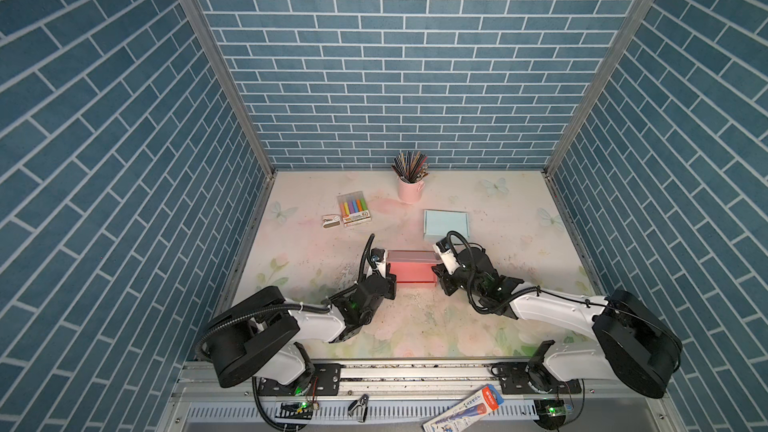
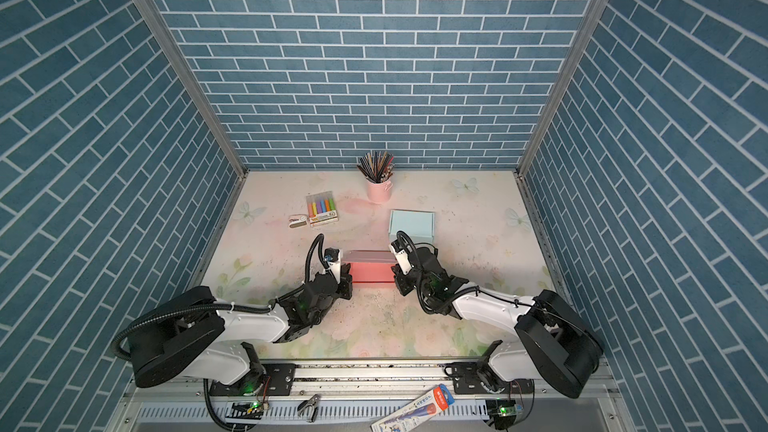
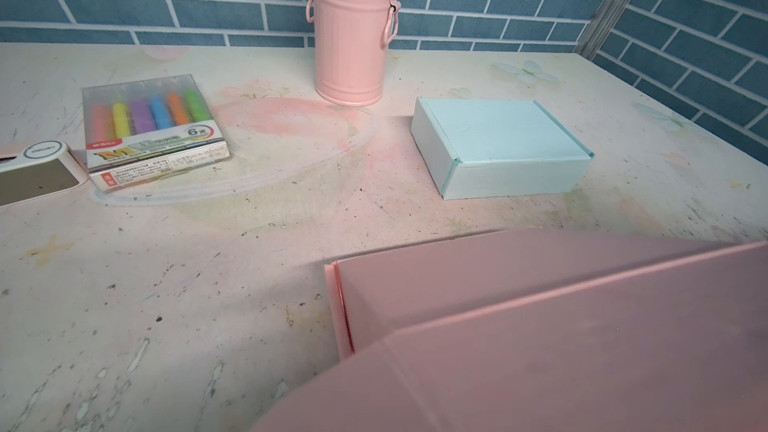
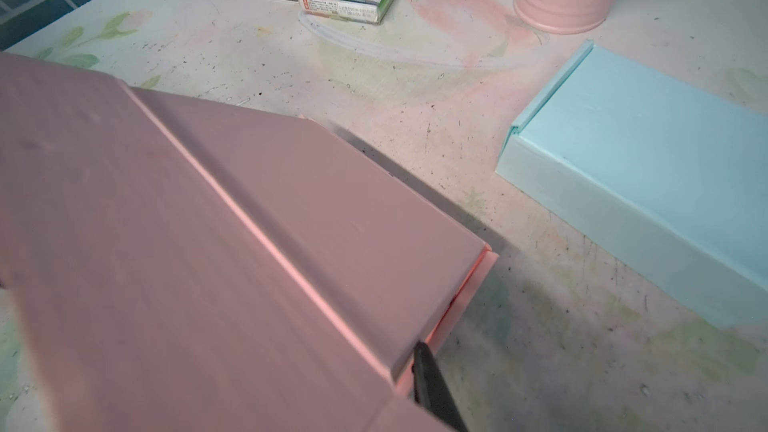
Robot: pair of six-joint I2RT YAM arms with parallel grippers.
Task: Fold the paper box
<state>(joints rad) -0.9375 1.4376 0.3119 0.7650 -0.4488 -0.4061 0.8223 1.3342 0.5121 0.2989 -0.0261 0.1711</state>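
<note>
pink paper box (image 1: 411, 271) sat mid-desk (image 1: 540, 251), nearer front edge than back, long side parallel to front edge. a crease ran along its top panel. left pincer (image 1: 390, 280) was at box's left end, jaws fully closed. couldn't tell if a flap was pinched, since the pink panel hid the tips in left wrist view. right pincer (image 1: 437, 275) was at right end, w/ one black finger (image 4: 432, 384) against box's end wall; gap & grip unclear. blue box (image 1: 445, 223) lay just behind, toward back edge.
</note>
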